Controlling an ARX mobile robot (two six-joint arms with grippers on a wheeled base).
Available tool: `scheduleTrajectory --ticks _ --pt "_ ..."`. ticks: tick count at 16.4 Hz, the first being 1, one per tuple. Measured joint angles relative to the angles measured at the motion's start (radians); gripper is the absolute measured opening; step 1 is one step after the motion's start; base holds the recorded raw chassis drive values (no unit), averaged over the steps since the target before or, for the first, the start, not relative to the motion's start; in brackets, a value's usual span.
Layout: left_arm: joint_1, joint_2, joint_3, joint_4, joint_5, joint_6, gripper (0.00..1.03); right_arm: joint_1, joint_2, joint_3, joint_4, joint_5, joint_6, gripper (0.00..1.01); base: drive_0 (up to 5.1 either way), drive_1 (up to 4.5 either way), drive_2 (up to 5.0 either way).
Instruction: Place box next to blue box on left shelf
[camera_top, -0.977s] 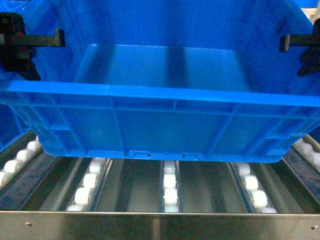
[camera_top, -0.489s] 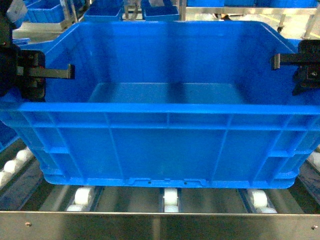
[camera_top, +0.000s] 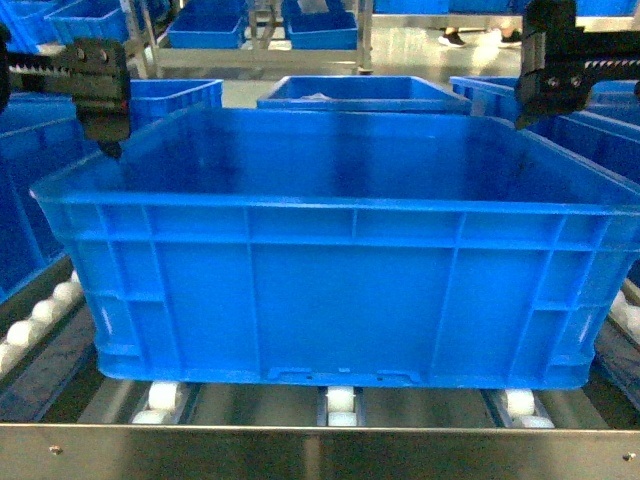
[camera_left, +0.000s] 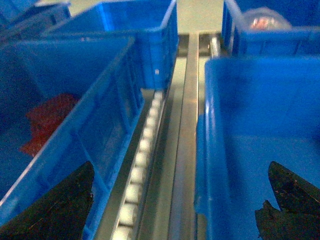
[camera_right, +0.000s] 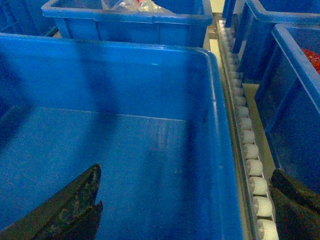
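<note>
The box (camera_top: 340, 290), a large bright-blue open crate, rests on the white rollers of the left shelf (camera_top: 320, 450) just behind its steel front lip. My left gripper (camera_top: 105, 100) hangs open above the box's left rim. In the left wrist view its gripper (camera_left: 180, 170) stands wide, with the box's left wall (camera_left: 207, 150) below the gap. A neighbouring blue box (camera_left: 100, 120) stands to the left across a roller track (camera_left: 142, 150). My right gripper (camera_top: 550, 70) is open above the right rim. The right wrist view shows that gripper (camera_right: 186, 170) spread over the box's right wall (camera_right: 222, 140).
The left neighbour box holds something red (camera_left: 47, 120). Another blue box (camera_right: 295, 100) stands right of a roller track (camera_right: 247, 150). More blue crates (camera_top: 350, 92) stand behind on the shelf and across the aisle.
The box has come down from a tilted, lifted pose and now sits level on the rollers. Both grippers have left its side walls and risen above the rim.
</note>
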Motion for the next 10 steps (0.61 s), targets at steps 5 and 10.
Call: scheduleTrajectory --ticks 5,10 --pt "-0.005 -0.033 -0.005 0.069 -0.007 -0.002 0.98 -0.001 -0.006 0.0 -0.003 0.001 -0.011 0.98 0.0 0.0 0.0" --pt "0.03 -0.068 -0.161 0.36 0.151 -0.004 0.77 -0.043 -0.102 -0.366 0.639 0.045 -0.051 0.62 0.0 0.0 0.0"
